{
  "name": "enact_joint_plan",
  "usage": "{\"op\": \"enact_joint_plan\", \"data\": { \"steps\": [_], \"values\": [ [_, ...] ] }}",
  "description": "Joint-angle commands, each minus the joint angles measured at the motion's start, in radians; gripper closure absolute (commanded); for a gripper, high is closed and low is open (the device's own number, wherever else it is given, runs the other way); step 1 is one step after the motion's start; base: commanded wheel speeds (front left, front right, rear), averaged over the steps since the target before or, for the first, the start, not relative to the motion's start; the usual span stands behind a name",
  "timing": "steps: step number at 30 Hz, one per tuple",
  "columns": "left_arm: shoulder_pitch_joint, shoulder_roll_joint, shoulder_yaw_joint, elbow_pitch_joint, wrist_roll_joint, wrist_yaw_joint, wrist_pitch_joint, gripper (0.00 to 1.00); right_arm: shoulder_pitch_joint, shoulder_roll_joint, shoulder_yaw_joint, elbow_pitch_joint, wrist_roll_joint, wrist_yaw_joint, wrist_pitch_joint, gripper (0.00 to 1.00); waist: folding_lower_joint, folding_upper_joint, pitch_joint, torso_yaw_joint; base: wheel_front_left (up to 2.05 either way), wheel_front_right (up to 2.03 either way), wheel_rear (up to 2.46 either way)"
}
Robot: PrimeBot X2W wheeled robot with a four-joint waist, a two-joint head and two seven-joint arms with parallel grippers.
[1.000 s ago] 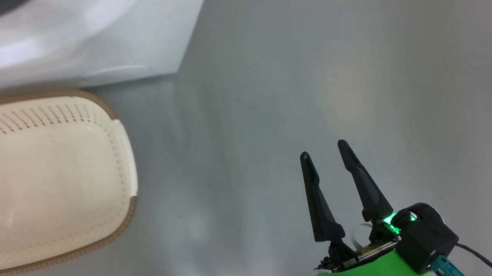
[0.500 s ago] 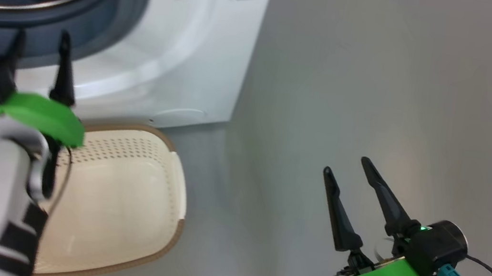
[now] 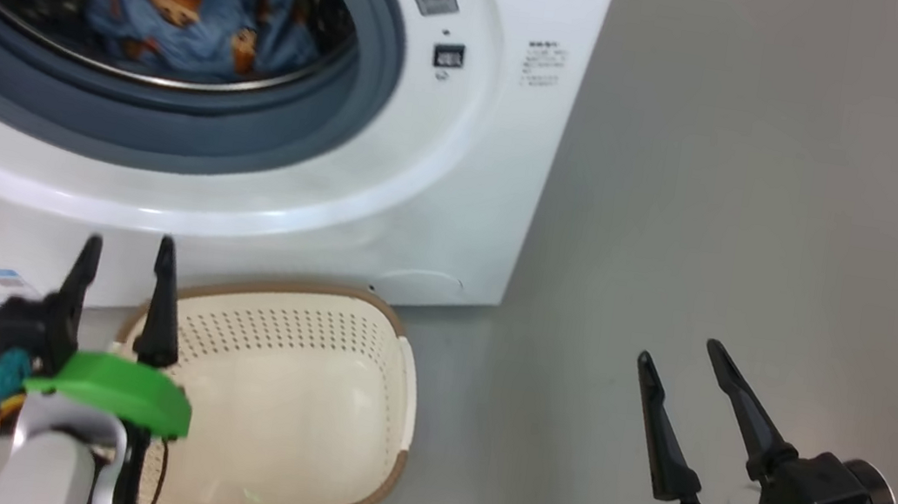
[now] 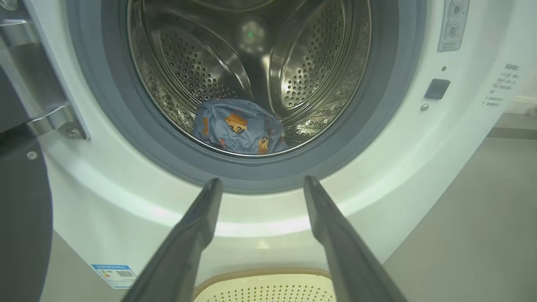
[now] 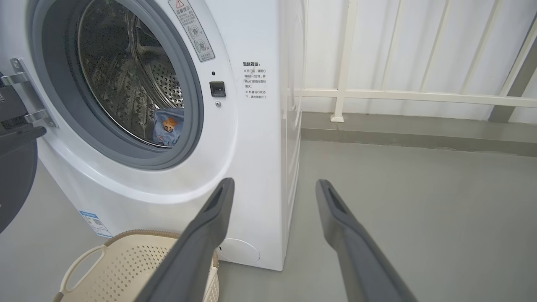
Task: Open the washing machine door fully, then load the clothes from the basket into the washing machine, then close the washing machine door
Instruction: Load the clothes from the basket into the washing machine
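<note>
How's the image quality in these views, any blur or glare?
Head view: motion blur, worst on the left gripper and the front of the washing machine. Left wrist view: sharp on the clothes, a bright glare band on the white panel under the gasket, a green glint in the drum. Right wrist view: crisp, evenly lit; the right gripper looks soft up close.

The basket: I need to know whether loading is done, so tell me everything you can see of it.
The basket is cream plastic, a rounded rectangle with perforated walls, a brown woven-look rim and a white loop handle. It stands upright on the grey floor, close before the front of the washer; whether they touch cannot be told. Its visible inside is bare.
</note>
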State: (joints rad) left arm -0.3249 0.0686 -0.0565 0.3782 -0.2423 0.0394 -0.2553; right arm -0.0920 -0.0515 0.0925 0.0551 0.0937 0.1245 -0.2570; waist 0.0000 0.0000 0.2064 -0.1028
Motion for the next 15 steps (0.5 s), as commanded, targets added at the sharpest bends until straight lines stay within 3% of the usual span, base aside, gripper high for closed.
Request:
{"op": "enact_joint_plan", "data": {
  "steps": [1,15],
  "values": [
    [0.005,0.016,0.035,-0.031,0.010,-0.002,-0.006,0.00,0.003,-0.007,0.020,-0.020,-0.010,0.006,-0.005,0.00,0.0000,0.0000,-0.057,0.049,0.00,0.00,0.00],
    [0.212,-0.010,0.093,-0.084,0.050,-0.044,-0.006,0.00,0.060,-0.072,0.023,0.007,0.017,0.006,-0.005,0.00,0.0000,0.0000,-0.185,0.076,0.00,0.00,0.00]
  ]
}}
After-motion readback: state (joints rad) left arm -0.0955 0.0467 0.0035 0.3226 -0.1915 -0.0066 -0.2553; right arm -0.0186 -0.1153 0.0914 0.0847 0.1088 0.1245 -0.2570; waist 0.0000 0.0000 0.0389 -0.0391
